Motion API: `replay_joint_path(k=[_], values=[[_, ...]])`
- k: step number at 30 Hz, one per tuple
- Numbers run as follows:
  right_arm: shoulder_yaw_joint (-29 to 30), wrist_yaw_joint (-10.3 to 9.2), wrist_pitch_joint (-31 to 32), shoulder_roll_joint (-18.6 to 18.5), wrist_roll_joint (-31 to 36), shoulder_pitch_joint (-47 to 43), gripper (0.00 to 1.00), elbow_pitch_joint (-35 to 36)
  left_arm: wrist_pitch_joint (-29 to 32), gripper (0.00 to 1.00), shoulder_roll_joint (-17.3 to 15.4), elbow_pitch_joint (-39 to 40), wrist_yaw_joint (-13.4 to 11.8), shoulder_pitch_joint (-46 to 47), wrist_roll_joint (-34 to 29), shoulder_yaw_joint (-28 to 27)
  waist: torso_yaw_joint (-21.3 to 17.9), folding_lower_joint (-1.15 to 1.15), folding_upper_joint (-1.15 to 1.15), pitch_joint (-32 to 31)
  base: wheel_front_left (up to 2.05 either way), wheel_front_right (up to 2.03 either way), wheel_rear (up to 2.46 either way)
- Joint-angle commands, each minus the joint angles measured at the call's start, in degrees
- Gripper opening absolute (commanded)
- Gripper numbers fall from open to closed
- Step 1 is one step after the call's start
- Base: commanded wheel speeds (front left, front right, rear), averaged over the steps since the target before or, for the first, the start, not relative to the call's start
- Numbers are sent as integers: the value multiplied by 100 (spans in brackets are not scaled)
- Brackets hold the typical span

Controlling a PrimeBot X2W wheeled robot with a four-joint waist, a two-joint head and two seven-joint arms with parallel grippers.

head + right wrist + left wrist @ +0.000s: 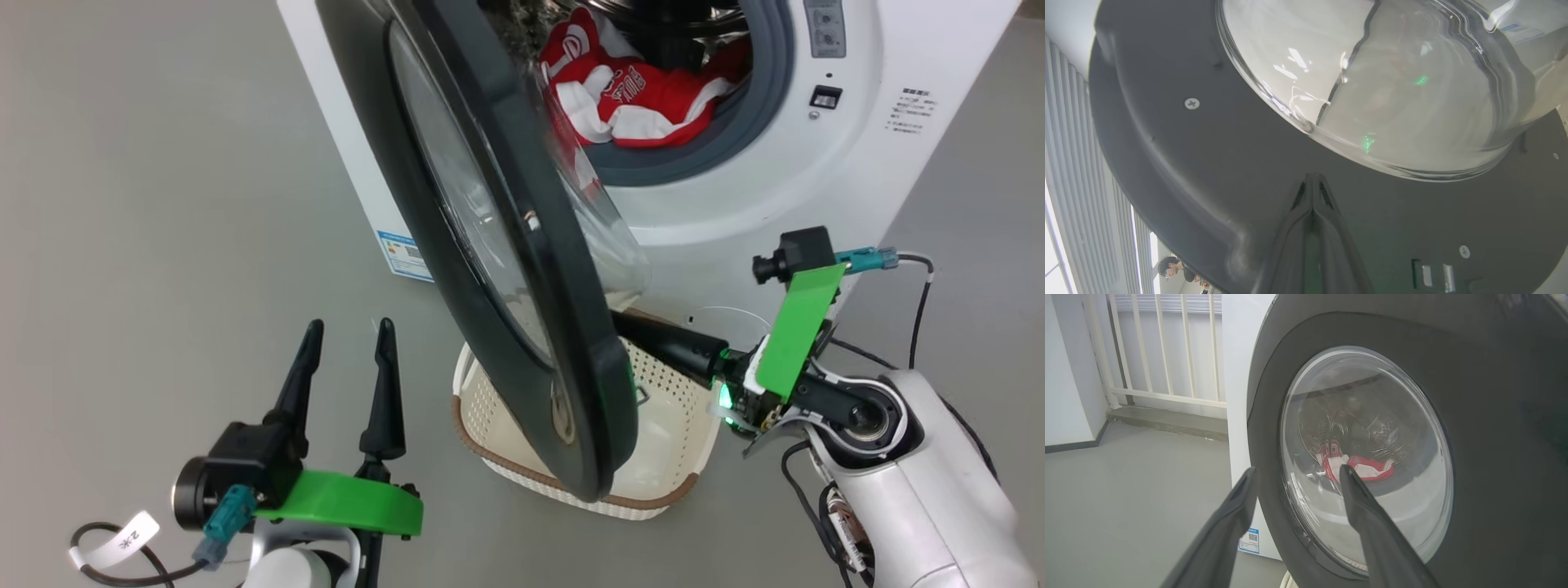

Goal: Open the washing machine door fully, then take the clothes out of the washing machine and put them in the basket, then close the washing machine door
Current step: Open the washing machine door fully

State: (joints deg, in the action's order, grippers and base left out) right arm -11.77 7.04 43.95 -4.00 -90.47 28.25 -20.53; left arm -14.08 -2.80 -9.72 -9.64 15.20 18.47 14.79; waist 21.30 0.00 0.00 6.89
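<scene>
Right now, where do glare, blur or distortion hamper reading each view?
Head view: even light, sharp. Left wrist view: the clothes look warped through the washing machine door glass; the left pincer is slightly soft up close. Right wrist view: white highlights and green glints on the glass bowl.

- Glossy black round washing machine door [522, 269] covers the middle of the cream perforated plastic basket [678, 408].
- The right arm's dark fingers [665, 343] pass behind it, tips hidden.
</scene>
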Motion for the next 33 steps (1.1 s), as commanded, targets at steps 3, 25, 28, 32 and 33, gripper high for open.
replay_joint_path(k=[3, 25, 28, 32, 33], values=[[-201, 45, 12, 113, -155, -46, 0, 265, 19, 100, -112, 180, -61, 0, 34, -163, 110, 0, 0, -44, 0, 0, 0], [-978, 45, -361, -178, -754, -212, 0, 465, 44, 100, -145, 237, -144, -88, 130, -64, 903, 0, 0, -181, 0, 0, 0], [-1169, 45, -476, -264, -917, -164, 0, 492, 48, 100, -159, 261, -164, -110, 141, -67, 930, 0, 0, -184, 0, 0, 0], [-1477, 45, -657, -413, -1175, -66, 0, 528, 45, 100, -170, 298, -191, -142, 155, -70, 935, 0, 0, -179, 0, 0, 0], [-1562, 45, -711, -458, -1249, -39, 0, 543, 45, 100, -173, 305, -196, -148, 157, -68, 935, 0, 0, -178, 0, 0, 0]])
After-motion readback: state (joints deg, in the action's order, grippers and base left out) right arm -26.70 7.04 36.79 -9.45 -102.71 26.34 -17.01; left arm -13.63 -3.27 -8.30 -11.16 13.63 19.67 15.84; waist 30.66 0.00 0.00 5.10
